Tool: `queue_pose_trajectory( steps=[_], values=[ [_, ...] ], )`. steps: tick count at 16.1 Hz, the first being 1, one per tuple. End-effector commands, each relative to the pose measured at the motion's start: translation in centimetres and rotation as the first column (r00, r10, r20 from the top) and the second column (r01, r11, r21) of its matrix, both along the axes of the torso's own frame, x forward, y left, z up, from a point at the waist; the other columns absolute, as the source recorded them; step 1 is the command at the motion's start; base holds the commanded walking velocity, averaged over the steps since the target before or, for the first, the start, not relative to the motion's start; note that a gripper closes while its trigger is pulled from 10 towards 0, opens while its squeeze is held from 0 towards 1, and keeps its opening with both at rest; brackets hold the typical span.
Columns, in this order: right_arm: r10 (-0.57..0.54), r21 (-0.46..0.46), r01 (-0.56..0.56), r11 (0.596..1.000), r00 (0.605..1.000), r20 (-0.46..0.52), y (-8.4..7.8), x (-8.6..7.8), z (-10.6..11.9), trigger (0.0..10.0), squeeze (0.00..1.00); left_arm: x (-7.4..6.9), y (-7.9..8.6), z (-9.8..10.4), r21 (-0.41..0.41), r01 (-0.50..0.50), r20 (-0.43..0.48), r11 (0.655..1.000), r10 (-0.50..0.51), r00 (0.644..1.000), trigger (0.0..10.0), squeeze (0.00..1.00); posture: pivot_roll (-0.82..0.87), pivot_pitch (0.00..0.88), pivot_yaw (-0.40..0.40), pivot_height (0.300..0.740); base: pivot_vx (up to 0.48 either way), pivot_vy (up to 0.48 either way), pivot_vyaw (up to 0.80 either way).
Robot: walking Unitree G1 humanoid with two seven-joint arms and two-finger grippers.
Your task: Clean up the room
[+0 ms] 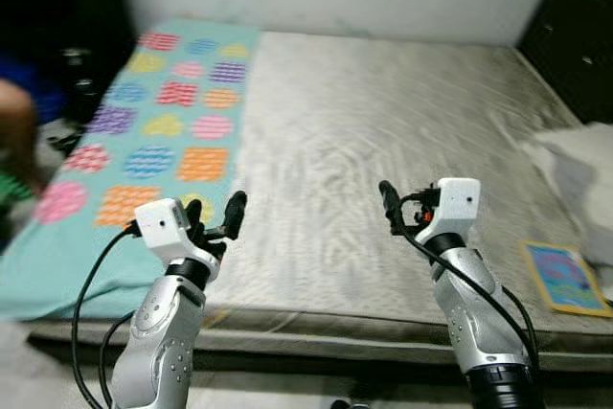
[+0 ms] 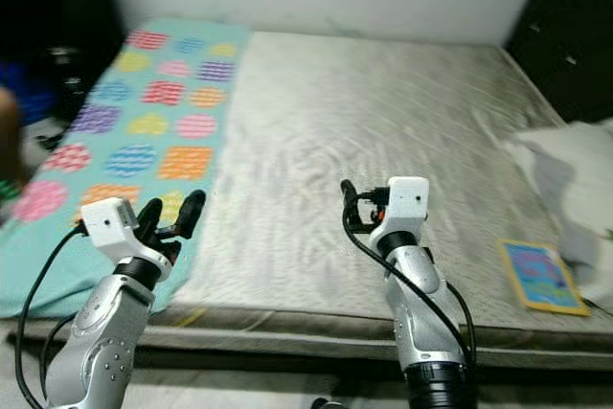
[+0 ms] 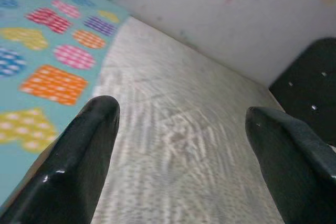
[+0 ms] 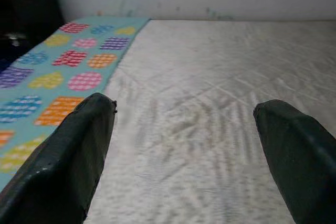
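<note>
While both claws gape, blanket (image 1: 158, 131) runs headward.

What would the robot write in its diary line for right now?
left gripper: open, empty, over blanket edge | right gripper: open, empty, over mattress | book: untouched

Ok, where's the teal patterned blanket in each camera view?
Left eye view: the teal blanket covers the bed's left strip.
Right eye view: blanket on the same left strip.
Left wrist view: blanket bordering the mattress.
Right wrist view: blanket likewise.
Shared landmark: the grey mattress along the blanket's edge.
</note>
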State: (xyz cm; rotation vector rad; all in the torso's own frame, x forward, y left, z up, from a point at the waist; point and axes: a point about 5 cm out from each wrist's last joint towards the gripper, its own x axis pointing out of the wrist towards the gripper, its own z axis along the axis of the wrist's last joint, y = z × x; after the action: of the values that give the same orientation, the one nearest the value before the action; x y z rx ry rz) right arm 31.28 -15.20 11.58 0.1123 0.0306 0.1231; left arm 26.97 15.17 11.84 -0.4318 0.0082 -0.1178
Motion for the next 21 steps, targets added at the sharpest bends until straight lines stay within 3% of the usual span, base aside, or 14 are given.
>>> queue_pose_trajectory(
  steps=[1,7,11,21],
  values=[
    [0.003,-0.004,-0.003,1.0,1.0,-0.005,0.24,0.06,-0.16,10.0,0.0,-0.01,0.17,-0.15,-0.003,-0.006,-0.012,1.0,0.006,1.0,10.0,0.0,-0.03,0.103,-0.046,0.74,0.0,0.48,0.0],
    [0.006,-0.019,-0.007,1.0,1.0,-0.011,0.2,0.11,-0.24,10.0,0.0,0.01,0.05,0.01,-0.012,-0.01,-0.001,1.0,0.01,1.0,10.0,0.0,-0.03,0.103,-0.05,0.74,0.0,0.48,0.0],
    [0.014,-0.027,-0.014,1.0,1.0,-0.018,0.33,0.09,-0.44,10.0,0.0,-0.17,0.05,0.41,-0.019,0.01,0.032,1.0,-0.01,0.999,10.0,0.0,-0.03,0.103,-0.053,0.74,0.0,0.0,0.0],
    [0.021,-0.037,-0.021,0.999,1.0,-0.015,0.36,0.21,-0.42,10.0,0.0,-0.21,-0.22,0.53,-0.021,0.035,0.043,0.999,-0.034,0.998,10.0,0.0,-0.03,0.099,-0.053,0.74,0.386,0.0,0.0]
  ],
)
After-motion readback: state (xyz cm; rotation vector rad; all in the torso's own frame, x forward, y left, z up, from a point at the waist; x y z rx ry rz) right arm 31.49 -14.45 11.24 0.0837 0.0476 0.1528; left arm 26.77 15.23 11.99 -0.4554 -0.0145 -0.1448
